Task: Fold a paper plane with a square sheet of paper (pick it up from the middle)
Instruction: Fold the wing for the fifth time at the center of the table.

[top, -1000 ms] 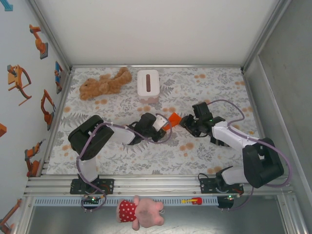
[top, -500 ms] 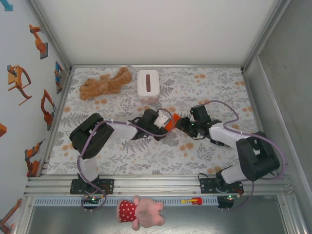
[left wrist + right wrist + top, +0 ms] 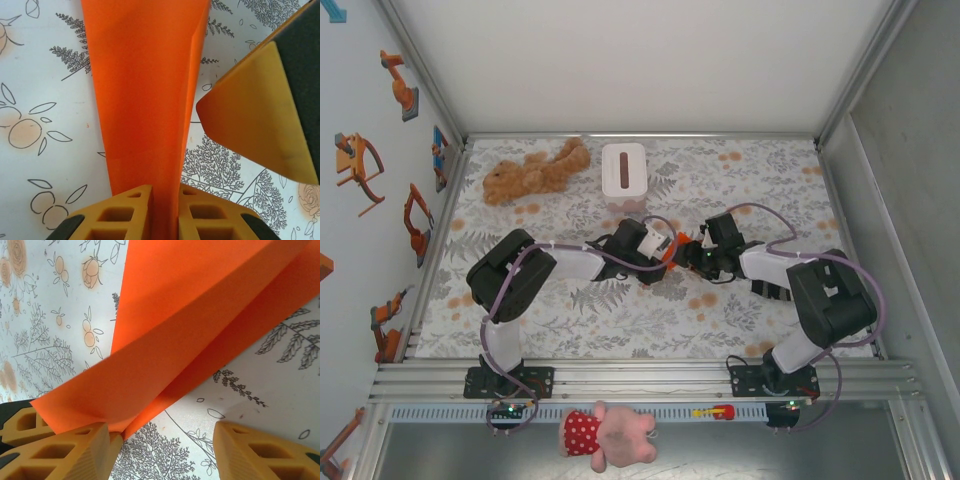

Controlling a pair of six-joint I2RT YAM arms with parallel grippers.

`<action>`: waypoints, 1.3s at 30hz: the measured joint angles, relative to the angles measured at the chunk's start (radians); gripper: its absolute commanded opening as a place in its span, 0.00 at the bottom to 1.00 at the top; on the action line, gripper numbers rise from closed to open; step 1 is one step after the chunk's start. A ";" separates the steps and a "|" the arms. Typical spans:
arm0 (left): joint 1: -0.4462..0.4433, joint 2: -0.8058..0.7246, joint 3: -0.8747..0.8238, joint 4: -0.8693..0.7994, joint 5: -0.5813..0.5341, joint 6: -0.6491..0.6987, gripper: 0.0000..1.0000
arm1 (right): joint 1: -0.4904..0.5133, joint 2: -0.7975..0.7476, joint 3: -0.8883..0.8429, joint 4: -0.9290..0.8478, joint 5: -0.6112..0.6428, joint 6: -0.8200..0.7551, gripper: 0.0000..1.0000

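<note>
Smooth orange paper (image 3: pixel 145 100), folded into a tapering wedge with crisp creases, sat over the middle of the floral bench (image 3: pixel 30 75). The left fingers (image 3: pixel 135 210) pinched its narrow end. The right fingers (image 3: pixel 75 450) stood spread, one latticed yellow finger touching its fold.

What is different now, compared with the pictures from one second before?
The right gripper moved left across the table until it met the orange paper. Its fingers now stand apart at the fold, not closed on it. The left gripper shifted slightly right and kept its hold on the paper. The teddy bear, white tissue box and pink plush toy stayed in place.
</note>
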 measured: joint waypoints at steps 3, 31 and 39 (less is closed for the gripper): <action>0.008 0.004 0.000 0.004 0.019 -0.029 0.18 | 0.000 0.002 0.000 0.006 -0.007 -0.012 0.61; 0.036 0.056 0.107 -0.140 0.154 -0.179 0.18 | 0.002 0.040 0.096 -0.071 0.056 -0.080 0.69; 0.037 0.057 0.108 -0.139 0.175 -0.208 0.25 | 0.003 0.074 0.134 -0.126 0.079 -0.083 0.67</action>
